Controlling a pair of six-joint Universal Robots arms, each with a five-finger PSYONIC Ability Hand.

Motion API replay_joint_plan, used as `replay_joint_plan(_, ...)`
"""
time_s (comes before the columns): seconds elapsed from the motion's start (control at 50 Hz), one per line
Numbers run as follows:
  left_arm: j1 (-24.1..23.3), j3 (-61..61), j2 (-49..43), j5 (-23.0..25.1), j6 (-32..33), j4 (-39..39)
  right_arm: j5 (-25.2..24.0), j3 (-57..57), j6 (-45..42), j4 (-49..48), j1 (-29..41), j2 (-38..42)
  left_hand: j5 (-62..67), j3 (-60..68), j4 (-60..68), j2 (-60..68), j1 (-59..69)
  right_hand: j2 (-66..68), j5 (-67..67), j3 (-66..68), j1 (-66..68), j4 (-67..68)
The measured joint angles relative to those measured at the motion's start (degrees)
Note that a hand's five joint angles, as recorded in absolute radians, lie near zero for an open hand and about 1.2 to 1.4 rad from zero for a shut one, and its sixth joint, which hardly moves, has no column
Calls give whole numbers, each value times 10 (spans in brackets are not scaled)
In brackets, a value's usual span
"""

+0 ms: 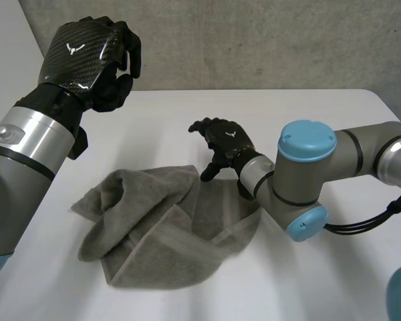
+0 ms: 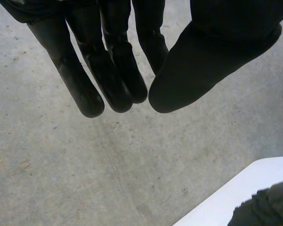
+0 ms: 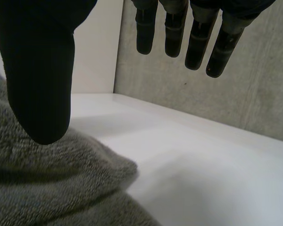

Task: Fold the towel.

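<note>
Right hand, frame centre, spreads wide open with its thumb just over the crumpled grey towel's edge on the tabletop; left hand, upper left, hangs relaxed, empty.

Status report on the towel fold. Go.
Left hand open, up high, empty. Right hand open, at far edge of towel. Towel rumpled, partly folded over itself. Nothing in the way.
</note>
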Motion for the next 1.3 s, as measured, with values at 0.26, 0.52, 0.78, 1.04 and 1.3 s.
replay_joint_plan(0.26,29,-16,0,2,3,-42,-28,42,-58,57,-1,-94,-377,-383,-385,-384,-366,0,2,1,0,0)
replay_joint_plan(0.52,136,-61,-5,39,36,-103,-104,87,-241,261,4,-170,-395,-400,-403,-402,-381,35,62,59,36,55)
replay_joint_plan(0.78,196,-85,-44,58,39,-102,-103,119,-300,280,53,-160,-393,-400,-402,-402,-381,93,111,114,78,108)
replay_joint_plan(1.04,215,-95,-49,58,39,-100,-95,51,-287,247,98,-77,-395,-400,-403,-402,-381,93,113,114,78,108)
replay_joint_plan(1.3,213,-104,-48,73,39,-100,-91,1,-273,252,101,-30,-397,-402,-405,-404,-384,378,378,392,321,388)
